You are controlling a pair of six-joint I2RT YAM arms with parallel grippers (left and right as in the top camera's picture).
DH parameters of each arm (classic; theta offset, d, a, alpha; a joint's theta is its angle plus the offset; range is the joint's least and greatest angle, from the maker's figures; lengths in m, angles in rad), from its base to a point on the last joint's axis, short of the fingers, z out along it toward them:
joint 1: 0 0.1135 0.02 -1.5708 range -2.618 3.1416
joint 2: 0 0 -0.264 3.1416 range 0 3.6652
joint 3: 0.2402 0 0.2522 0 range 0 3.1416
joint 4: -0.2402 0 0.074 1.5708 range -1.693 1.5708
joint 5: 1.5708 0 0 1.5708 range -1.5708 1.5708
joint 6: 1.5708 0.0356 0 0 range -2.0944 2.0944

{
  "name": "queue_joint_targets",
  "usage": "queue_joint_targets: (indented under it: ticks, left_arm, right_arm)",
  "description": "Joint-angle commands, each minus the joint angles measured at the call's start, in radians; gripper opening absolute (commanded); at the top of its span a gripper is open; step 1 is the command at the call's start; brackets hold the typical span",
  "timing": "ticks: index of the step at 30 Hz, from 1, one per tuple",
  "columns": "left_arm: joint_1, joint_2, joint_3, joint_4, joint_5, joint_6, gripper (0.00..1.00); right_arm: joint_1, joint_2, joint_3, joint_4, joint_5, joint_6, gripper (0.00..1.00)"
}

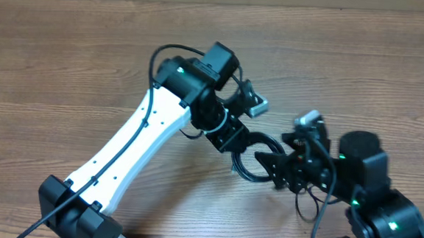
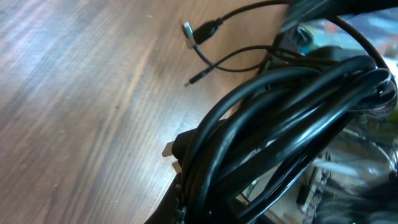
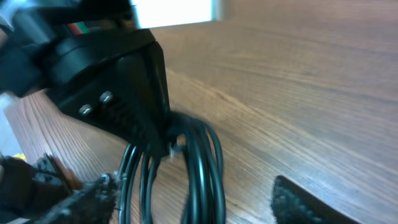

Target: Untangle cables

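The cables (image 1: 247, 164) form a bunched black coil over the middle of the table, between the two arms. My left gripper (image 1: 247, 145) is shut on the top of the coil; in the left wrist view the strands (image 2: 292, 118) fill the right part of the frame and run down into the jaws. Two loose ends, a USB plug (image 2: 198, 34) and a thin pin plug (image 2: 198, 77), hang above the wood beyond. My right gripper (image 3: 193, 205) is open with the hanging loops (image 3: 202, 168) between its fingers; the left finger (image 3: 81, 199) is close against the strands and the right finger (image 3: 305, 202) is apart from them.
The wooden table (image 1: 68, 66) stretches to the left and back. The left arm's white link (image 1: 133, 144) crosses from the bottom left. The right arm's black body (image 1: 374, 180) and its own thicker cables sit at the bottom right.
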Motion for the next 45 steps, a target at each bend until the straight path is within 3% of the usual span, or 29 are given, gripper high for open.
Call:
queue_joint_targets:
  ticks: [1,3,5,9,12,16,21,27,35,42,45]
  left_arm:
    - [-0.032,-0.007,0.015,-0.012,0.045,0.019,0.04]
    - [-0.034,-0.007,0.015,-0.028,0.024,0.019,0.04]
    - [-0.031,-0.007,0.015,-0.056,-0.017,0.019,0.04]
    - [-0.01,-0.007,0.015,-0.098,-0.134,0.018,0.04]
    - [0.024,-0.007,0.015,-0.082,-0.153,0.005,0.04]
    - [0.07,-0.007,0.015,0.021,-0.151,-0.102,0.04]
    - [0.108,-0.007,0.015,0.174,-0.155,-0.226,0.04]
    - [0.113,-0.007,0.015,0.229,-0.189,-0.26,0.04]
    - [0.113,-0.007,0.015,0.121,-0.406,-0.415,0.04]
    - [0.114,-0.007,0.015,0.088,-0.562,-0.584,0.04]
    - [0.133,-0.01,0.021,0.078,-0.58,-0.603,0.04]
  right_arm:
    - [0.088,0.054,0.025,0.007,0.128,-0.018,0.48]
    - [0.109,0.072,0.025,-0.01,0.159,-0.018,0.27]
    - [0.113,0.077,0.025,-0.026,0.163,-0.008,0.13]
    - [0.113,0.068,0.026,-0.063,0.162,0.069,0.04]
    - [0.113,0.056,0.026,-0.098,0.084,0.092,0.04]
    - [0.113,0.06,0.025,-0.108,-0.231,0.092,0.04]
    - [0.113,0.059,0.025,-0.107,-0.459,0.096,0.04]
    - [0.113,0.059,0.025,-0.067,-0.467,0.223,0.04]
    - [0.112,0.059,0.025,0.145,-0.466,0.346,0.04]
    - [0.112,0.059,0.025,0.125,-0.341,0.512,0.04]
    - [0.112,0.059,0.025,0.126,-0.323,0.519,0.04]
